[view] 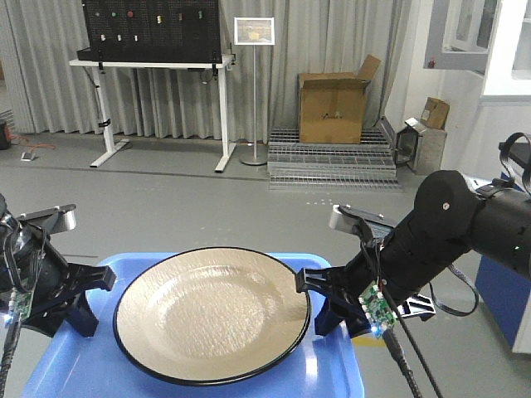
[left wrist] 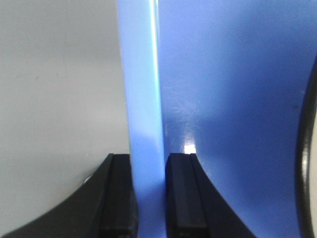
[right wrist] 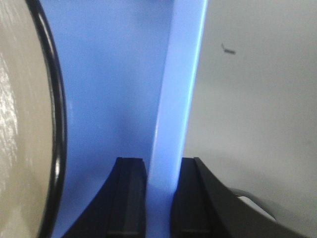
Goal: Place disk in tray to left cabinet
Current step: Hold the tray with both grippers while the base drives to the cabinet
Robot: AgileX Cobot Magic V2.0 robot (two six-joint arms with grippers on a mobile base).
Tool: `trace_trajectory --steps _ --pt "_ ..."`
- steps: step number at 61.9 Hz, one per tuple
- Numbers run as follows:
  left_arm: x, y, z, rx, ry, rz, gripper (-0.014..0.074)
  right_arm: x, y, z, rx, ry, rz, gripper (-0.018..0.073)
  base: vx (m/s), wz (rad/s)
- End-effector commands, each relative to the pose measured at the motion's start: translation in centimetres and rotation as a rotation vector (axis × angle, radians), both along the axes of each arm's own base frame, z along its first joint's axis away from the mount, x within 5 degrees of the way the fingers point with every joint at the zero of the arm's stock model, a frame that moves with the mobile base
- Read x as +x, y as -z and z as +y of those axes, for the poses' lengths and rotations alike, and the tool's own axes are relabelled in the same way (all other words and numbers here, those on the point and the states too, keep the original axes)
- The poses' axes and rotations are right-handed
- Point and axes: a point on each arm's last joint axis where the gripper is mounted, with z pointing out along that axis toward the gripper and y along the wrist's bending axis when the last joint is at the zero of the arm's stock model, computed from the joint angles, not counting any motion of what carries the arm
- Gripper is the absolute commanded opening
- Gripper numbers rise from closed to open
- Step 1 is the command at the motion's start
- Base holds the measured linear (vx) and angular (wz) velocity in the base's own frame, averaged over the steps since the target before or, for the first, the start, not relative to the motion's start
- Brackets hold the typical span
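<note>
The tan disk (view: 211,313) with a thin black rim lies in the bright blue tray (view: 332,373), which is held above the grey floor. My left gripper (view: 87,298) is shut on the tray's left rim (left wrist: 143,99); its fingers (left wrist: 116,198) clamp the rim from both sides. My right gripper (view: 328,303) is shut on the tray's right rim (right wrist: 176,99). The disk's edge shows in the left wrist view (left wrist: 307,163) and in the right wrist view (right wrist: 25,124). The left cabinet is out of view.
Ahead is open grey floor. A white-legged table (view: 158,66) with a black pegboard stands at the back left, a sign stand (view: 253,83) beside it. A cardboard box (view: 332,104) sits on metal grating (view: 332,162). A blue object (view: 502,298) is at right.
</note>
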Motion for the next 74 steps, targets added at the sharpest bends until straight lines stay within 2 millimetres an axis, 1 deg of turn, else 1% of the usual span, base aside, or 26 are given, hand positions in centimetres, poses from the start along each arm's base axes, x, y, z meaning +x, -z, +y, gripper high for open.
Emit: trace_trajectory --steps 1,42,74 --pt "-0.87 -3.03 0.18 -0.009 -0.007 -0.098 0.0 -0.37 -3.36 -0.52 0.029 0.008 -0.125 -0.0002 0.71 -0.05" --pt "-0.87 -3.03 0.18 -0.01 -0.007 -0.097 0.0 -0.4 -3.35 -0.52 0.028 0.007 -0.122 -0.0002 0.7 -0.08" --pt "-0.83 -3.01 0.18 -0.009 -0.007 -0.099 0.0 -0.43 -3.33 -0.53 0.027 0.006 -0.118 -0.0002 0.69 0.0"
